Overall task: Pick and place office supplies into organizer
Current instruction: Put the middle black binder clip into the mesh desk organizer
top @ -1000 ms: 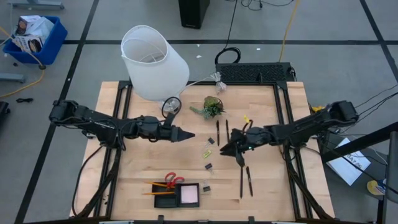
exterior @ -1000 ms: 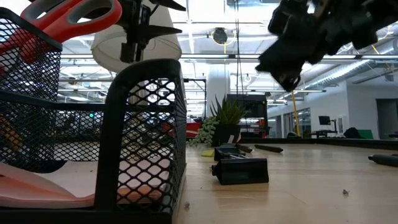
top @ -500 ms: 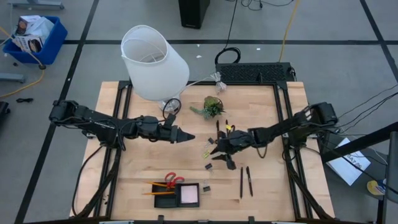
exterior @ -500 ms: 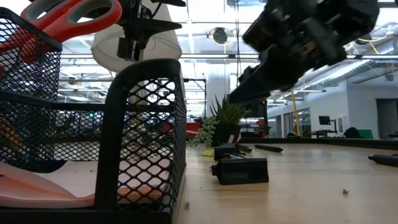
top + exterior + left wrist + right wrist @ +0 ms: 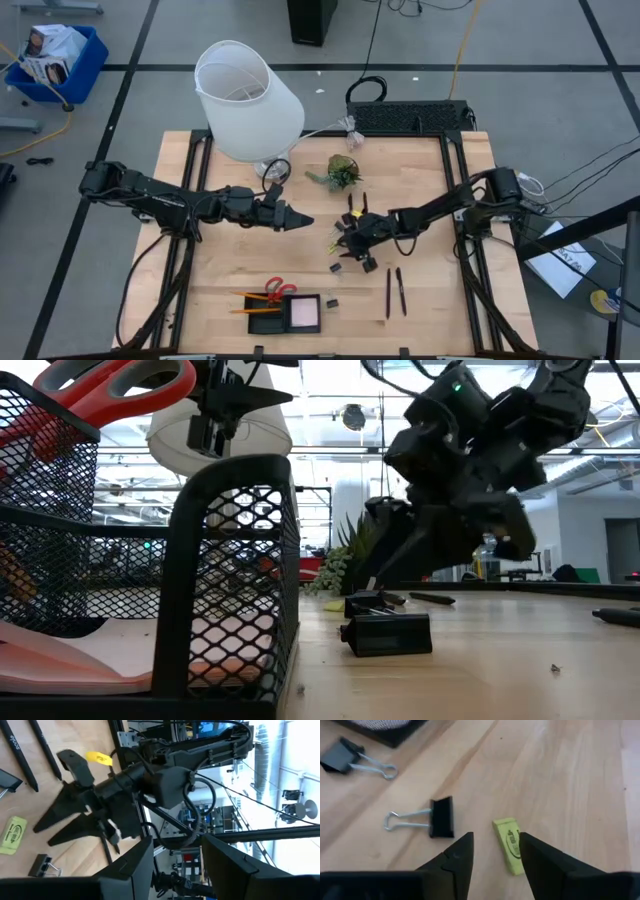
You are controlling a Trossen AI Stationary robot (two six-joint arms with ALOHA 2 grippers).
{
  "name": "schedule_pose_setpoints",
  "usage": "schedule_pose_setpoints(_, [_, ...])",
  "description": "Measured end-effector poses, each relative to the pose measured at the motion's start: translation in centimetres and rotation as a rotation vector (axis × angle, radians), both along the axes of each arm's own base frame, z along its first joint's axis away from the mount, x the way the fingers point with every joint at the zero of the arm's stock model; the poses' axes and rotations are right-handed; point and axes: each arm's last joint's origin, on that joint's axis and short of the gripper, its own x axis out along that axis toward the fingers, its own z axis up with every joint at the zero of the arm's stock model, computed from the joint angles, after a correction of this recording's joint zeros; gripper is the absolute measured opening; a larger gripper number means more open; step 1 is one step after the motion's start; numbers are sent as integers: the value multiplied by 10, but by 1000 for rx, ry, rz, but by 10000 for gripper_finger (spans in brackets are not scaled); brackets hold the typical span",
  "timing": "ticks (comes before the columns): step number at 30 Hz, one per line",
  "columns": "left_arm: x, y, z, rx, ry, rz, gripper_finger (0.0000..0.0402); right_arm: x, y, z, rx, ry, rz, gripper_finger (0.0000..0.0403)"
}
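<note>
Wooden tabletop was seen from above, with the organizer at its near edge, holding the pad, scissors and pencils. Over the table's middle the right gripper was held low, its fingers spread apart and empty, with the yellow-green piece lying between their tips and a clip just beside. Since a second earlier this gripper had been moved leftward from near the pens. The left gripper hovered unmoved, fingers apart, empty.
</note>
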Motion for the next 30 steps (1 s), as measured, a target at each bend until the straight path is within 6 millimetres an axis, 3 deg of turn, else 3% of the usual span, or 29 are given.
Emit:
schedule_pose_setpoints(10, [0,0,0,-19,5,11,170,5,-17,-8,-21,-14,-33,199])
schedule_pose_setpoints(23, [0,1,-1,-16,10,30,170,8,-15,-24,26,9,-16,197])
schedule_pose_setpoints(30, [0,1,0,-17,4,31,170,7,-14,-32,119,60,-16,159])
